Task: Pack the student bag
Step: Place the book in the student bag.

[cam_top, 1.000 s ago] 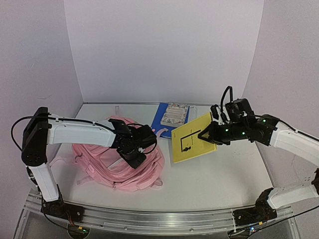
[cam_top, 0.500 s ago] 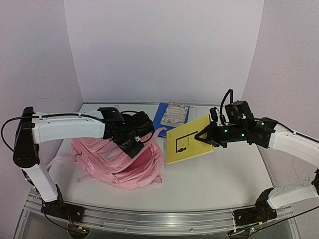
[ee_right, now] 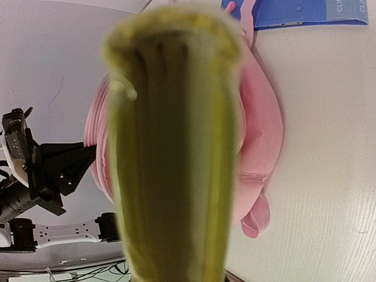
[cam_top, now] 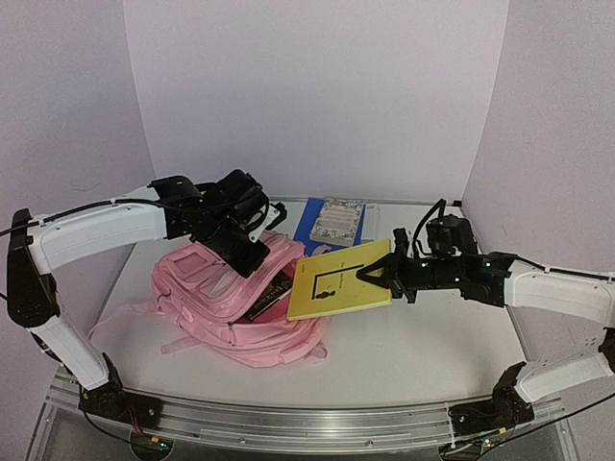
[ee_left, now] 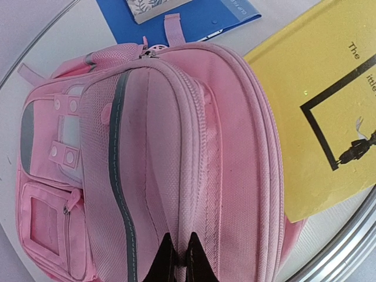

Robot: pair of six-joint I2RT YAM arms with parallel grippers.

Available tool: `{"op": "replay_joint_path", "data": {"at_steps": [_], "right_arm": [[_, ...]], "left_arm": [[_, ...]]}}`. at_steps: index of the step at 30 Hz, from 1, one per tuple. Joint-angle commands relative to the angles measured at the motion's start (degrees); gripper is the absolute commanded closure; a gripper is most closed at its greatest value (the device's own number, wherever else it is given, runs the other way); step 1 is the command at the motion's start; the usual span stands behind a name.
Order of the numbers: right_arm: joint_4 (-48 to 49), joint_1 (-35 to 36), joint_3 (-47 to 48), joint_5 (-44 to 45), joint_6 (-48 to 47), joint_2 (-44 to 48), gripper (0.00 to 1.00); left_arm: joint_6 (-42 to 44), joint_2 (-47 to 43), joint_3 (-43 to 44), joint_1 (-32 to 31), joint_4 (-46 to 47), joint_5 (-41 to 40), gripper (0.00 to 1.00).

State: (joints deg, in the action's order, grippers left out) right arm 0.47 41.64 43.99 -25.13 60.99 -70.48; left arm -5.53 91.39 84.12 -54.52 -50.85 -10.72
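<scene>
The pink student bag (cam_top: pixel 207 293) lies left of centre on the table, its top towards the right. My left gripper (cam_top: pixel 254 255) is shut on a zip-edge ridge of the bag and holds that flap up. The left wrist view shows the fingertips (ee_left: pixel 167 261) pinching the pink fabric (ee_left: pixel 153 147). The mouth gapes, with something dark (cam_top: pixel 273 296) inside. My right gripper (cam_top: pixel 371 275) is shut on a yellow book (cam_top: pixel 336 280), held flat with its left edge at the mouth. The book fills the right wrist view edge-on (ee_right: pixel 173 147) and also shows in the left wrist view (ee_left: pixel 320 111).
A blue folder (cam_top: pixel 315 229) with a patterned book (cam_top: pixel 338 220) on it lies at the back centre, just behind the bag. The folder also shows in the left wrist view (ee_left: pixel 194 14). White walls close the back and both sides.
My left gripper has risen and moved back, pulling the bag's flap up and opening its mouth. My right gripper has carried the yellow book left and lower, up to the opening.
</scene>
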Motion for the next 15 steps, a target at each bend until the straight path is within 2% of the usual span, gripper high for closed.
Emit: {"op": "replay_joint_path", "data": {"at_steps": [1, 9, 15], "right_arm": [[15.73, 1.52, 1.49, 1.39, 7.25, -2.06, 1.00], [18.75, 6.17, 6.26, 11.67, 9.95, -11.06, 1.00], [33.21, 12.14, 5.74, 25.51, 12.98, -18.22, 1.00]], "left_arm": [[3.94, -6.39, -0.28, 1.49, 13.54, 7.08, 1.00], [5.44, -10.78, -8.56, 3.46, 22.41, 14.91, 1.00], [5.36, -11.25, -10.58, 4.21, 24.24, 17.71, 1.00]]}}
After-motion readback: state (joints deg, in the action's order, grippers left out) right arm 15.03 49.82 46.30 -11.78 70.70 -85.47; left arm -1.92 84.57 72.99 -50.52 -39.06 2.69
